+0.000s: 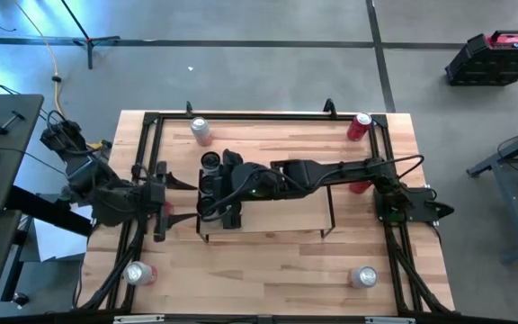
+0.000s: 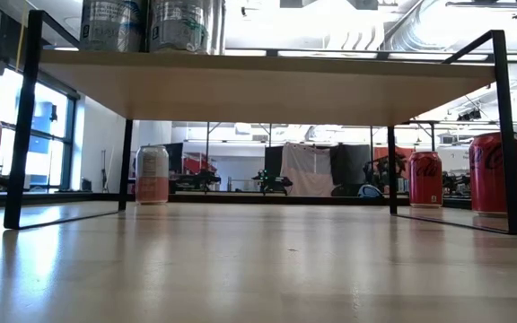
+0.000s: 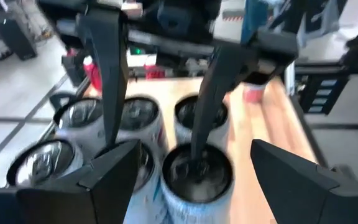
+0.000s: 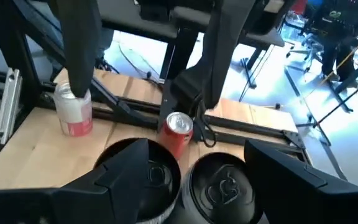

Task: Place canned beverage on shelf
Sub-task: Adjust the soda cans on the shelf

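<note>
White Coca-Cola script, running horizontally, can be made out on the red can [image 2: 497, 173] standing at the far right of the surface in the low view. The same script is seen, smaller and only partly legible, on the red can [image 2: 425, 178] just beside it. Small print on the pale label of the pink and white can [image 2: 152, 174] is too fine to be read. No other text can be read.
</note>
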